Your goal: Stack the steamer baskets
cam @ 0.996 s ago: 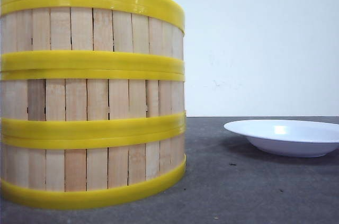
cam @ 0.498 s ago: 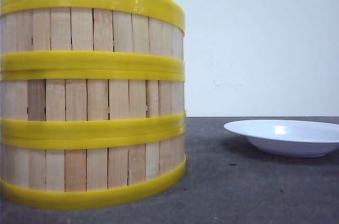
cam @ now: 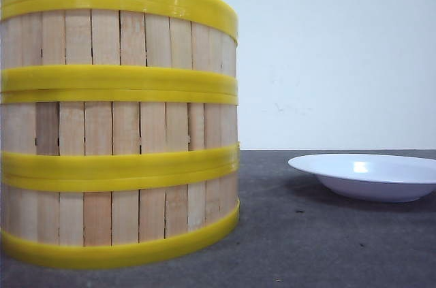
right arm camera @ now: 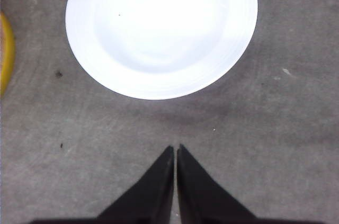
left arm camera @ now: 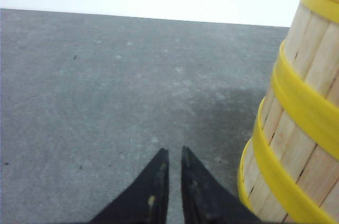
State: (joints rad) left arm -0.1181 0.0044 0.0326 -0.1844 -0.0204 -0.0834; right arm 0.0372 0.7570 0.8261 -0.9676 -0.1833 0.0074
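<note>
Three steamer baskets stand stacked as one column at the left of the front view: top basket [cam: 119, 36], middle basket [cam: 119, 128], bottom basket [cam: 119, 216]. Each has light wooden slats and yellow rims. In the left wrist view the stack [left arm camera: 302, 128] rises just beside my left gripper [left arm camera: 174, 151], whose black fingers are shut with only a thin slit and hold nothing. My right gripper [right arm camera: 175, 147] is shut and empty over the grey table, a short way from the plate. A sliver of a yellow basket rim [right arm camera: 5, 54] shows at that view's edge. Neither gripper appears in the front view.
A white shallow plate [cam: 368, 176] sits on the grey table to the right of the stack; in the right wrist view the plate [right arm camera: 161, 28] lies ahead of the fingertips. A white wall stands behind the table.
</note>
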